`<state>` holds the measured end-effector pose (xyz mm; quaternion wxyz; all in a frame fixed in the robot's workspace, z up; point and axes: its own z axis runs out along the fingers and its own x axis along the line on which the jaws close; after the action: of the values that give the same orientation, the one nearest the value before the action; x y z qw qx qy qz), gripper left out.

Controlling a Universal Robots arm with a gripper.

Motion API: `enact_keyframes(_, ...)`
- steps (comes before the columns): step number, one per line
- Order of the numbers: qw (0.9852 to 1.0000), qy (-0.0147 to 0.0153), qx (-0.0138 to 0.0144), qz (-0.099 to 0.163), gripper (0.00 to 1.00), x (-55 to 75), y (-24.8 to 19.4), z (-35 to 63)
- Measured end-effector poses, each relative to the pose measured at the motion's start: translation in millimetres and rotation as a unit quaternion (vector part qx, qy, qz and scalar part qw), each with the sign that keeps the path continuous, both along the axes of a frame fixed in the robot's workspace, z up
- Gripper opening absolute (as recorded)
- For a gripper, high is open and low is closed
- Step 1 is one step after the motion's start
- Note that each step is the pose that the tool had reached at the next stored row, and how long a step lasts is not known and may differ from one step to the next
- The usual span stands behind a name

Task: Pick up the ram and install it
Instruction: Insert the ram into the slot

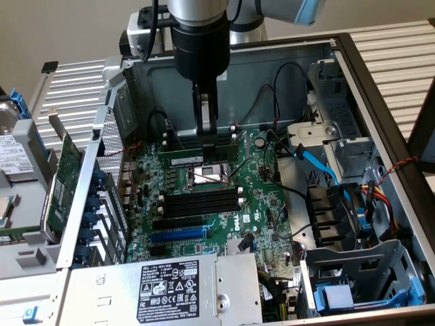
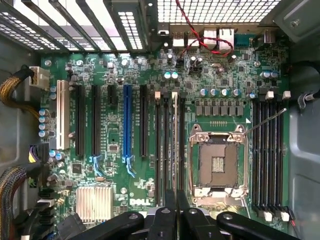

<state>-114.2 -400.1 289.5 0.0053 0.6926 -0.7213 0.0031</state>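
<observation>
Exterior view: the open grey metal computer case lies on its side on a pale slatted counter, with the green motherboard exposed. In the upper centre of the frame the arm's black hand reaches down into the case. Its fingers are drawn narrow on the upper edge of the ram, a long, narrow green circuit-board stick with a pale label. The ram is held on edge in the air above the board, not yet in any slot. A bank of bare black memory slots lies below the socket. A larger green expansion card leans outside the case at the exterior view's left. Wrist view: the ram appears edge-on as a thin pale line running out from between the fingers of the hand. It is lined up with the slots beside the processor socket, on the side towards the blue expansion slot. Assessment: the stick is judged light, thin and rigid, but fragile. The hold belongs on the bare long edge at mid-length, clear of chips and contacts, so that pressure bears evenly and the board neither tilts nor flexes.
</observation>
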Motion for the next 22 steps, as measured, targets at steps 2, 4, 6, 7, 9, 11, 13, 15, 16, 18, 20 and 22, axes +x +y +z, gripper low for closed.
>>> enact_keyframes(2,1.0,0.0,-0.0002,0.0,0.13,0.0,-0.1,-2.9)
enact_keyframes(4,1.0,0.0,-0.0005,0.0,0.13,0.0,-0.1,-5.4)
enact_keyframes(6,1.0,0.0,-0.0009,0.0,0.13,0.0,-0.3,-7.4)
enact_keyframes(7,1.0,0.0001,-0.0012,0.0,0.13,0.0,-0.8,-7.8)
enact_keyframes(9,1.0,0.0,-0.0014,0.0,0.13,0.0,-1.9,-8.7)
enact_keyframes(11,1.0,-0.0001,-0.0014,0.0,0.13,0.0,-2.4,-10.2)
enact_keyframes(13,1.0,0.0,-0.0015,0.0,0.13,0.0,-2.6,-11.9)
enact_keyframes(15,1.0,0.0,-0.0017,0.0,0.13,0.1,-3.5,-13.1)
enact_keyframes(16,1.0,0.0,-0.0016,0.0,0.13,0.0,-4.2,-13.5)
enact_keyframes(18,1.0,-0.0001,-0.0015,0.0,0.13,0.0,-5.1,-14.8)
enact_keyframes(20,1.0,0.0,-0.0016,0.0,0.13,0.0,-5.6,-15.8)
enact_keyframes(22,1.0,0.0,-0.0016,0.0,0.13,0.0,-6.2,-16.7)
